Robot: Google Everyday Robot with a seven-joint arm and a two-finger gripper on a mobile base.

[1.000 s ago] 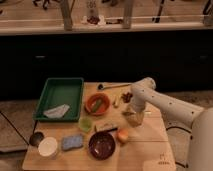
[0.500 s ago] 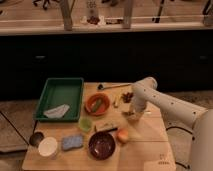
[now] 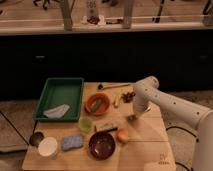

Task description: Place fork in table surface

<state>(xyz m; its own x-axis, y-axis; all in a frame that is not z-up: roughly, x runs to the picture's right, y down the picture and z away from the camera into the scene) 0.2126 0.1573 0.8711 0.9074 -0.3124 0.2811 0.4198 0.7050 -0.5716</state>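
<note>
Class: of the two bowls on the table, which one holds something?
The orange bowl beside the green tray: something green lies inside; the dark bowl looks empty. The gripper, shut, sits to its right.

We're looking at warm, dimmish light falling from above onto the table surface; behind it, deep shadow. The gripper, low over its right side, is softly, evenly lit.

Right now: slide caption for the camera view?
Robot hand, shut, down at the wooden table surface, right of the orange bowl and green tray.
</note>
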